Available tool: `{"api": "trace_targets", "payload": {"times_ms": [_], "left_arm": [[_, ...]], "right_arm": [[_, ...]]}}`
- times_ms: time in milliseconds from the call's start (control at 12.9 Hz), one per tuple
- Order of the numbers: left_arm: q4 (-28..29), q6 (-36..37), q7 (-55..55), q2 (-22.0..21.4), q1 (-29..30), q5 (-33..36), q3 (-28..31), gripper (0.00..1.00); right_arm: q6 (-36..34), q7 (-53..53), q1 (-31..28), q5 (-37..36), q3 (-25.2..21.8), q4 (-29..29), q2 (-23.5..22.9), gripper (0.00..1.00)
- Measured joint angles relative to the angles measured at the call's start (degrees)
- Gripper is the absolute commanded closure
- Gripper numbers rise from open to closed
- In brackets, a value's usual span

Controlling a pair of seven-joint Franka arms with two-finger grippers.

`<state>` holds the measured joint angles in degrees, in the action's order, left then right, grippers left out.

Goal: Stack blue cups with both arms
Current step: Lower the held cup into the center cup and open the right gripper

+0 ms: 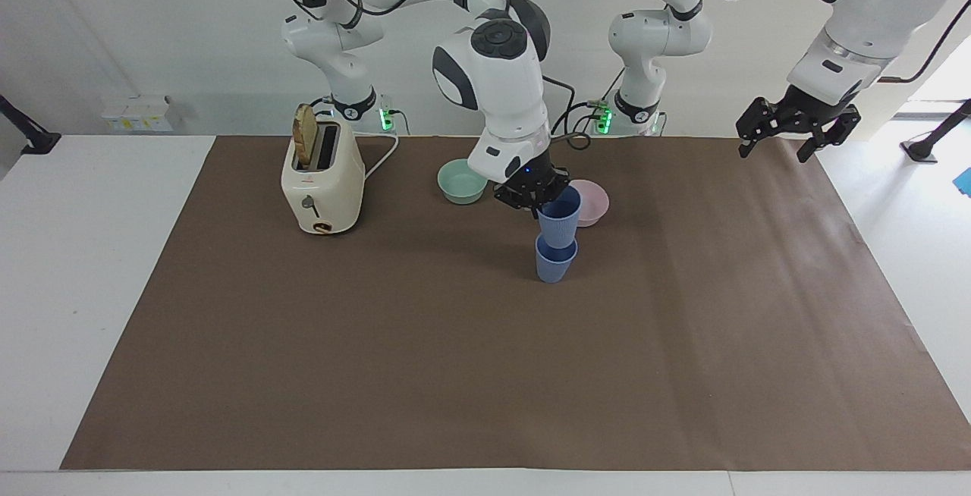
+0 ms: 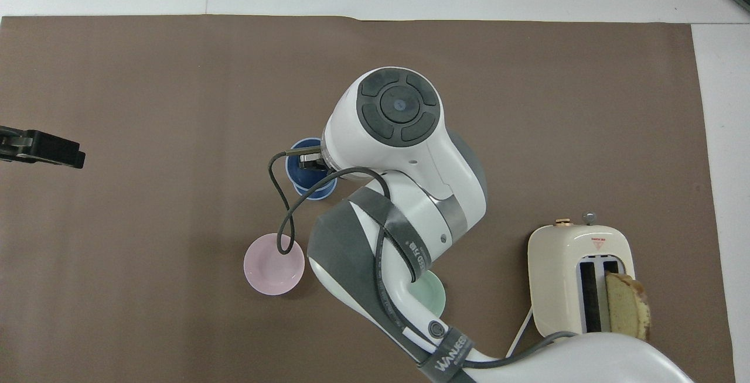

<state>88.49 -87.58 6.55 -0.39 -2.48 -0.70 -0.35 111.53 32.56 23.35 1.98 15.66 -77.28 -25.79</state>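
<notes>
My right gripper (image 1: pixel 542 209) is shut on the rim of one blue cup (image 1: pixel 560 224), holding it upright directly over the second blue cup (image 1: pixel 554 264). That second cup stands on the brown mat (image 1: pixel 425 359). The held cup's base is level with the standing cup's rim; I cannot tell whether they touch. From overhead, the right wrist covers only the right edge of the held cup (image 2: pixel 300 170), and a sliver of the lower cup's rim (image 2: pixel 321 194) shows beneath. My left gripper (image 1: pixel 775 149) waits open, raised over the mat's edge at the left arm's end, and only its black tip (image 2: pixel 44 150) shows from overhead.
A pink bowl (image 1: pixel 593 201) sits beside the cups, nearer to the robots. A mint-green bowl (image 1: pixel 460 180) lies toward the right arm's end, partly under the arm from overhead (image 2: pixel 432 296). A cream toaster (image 1: pixel 322 181) holds a bread slice (image 1: pixel 305 134).
</notes>
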Motion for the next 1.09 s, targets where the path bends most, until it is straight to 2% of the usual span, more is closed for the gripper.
{"api": "trace_targets", "payload": {"times_ms": [1088], "left_arm": [[0.0, 0.0, 0.0, 0.0, 0.0, 0.0, -0.1, 0.00]], "right_arm": [[1.4, 0.0, 0.3, -1.6, 0.0, -0.1, -5.0, 1.00]]}}
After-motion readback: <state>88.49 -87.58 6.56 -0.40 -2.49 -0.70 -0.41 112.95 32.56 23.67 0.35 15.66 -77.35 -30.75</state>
